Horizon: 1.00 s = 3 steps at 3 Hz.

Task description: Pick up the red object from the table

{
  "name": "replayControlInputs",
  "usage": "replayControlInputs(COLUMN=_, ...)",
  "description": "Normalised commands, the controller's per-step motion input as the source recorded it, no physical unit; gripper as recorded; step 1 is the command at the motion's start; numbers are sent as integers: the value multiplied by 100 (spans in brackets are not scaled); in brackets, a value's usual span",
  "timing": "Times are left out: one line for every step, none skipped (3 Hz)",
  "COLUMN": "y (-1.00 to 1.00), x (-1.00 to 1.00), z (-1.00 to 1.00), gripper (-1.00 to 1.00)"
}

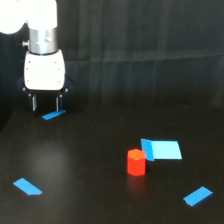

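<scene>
The red object (136, 162) is a small orange-red stubby block standing upright on the black table (85, 170), right of centre in the exterior view. It touches or overlaps the left edge of a flat blue patch (162, 149). My gripper (45, 103) hangs from the white arm at the upper left, far from the block, above the table's back area. Its two thin fingers (34, 103) point down with a gap between them and hold nothing.
Flat blue patches lie on the table: one just under the gripper (53, 115), one at the front left (27, 186), one at the front right (197, 196). A dark curtain forms the background.
</scene>
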Motion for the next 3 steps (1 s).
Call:
replayControlInputs(y=8, x=-1, z=-17, gripper=100)
replayControlInputs(y=-7, x=4, z=-7, gripper=100)
replayControlInputs(y=-41, x=53, z=-12, gripper=100)
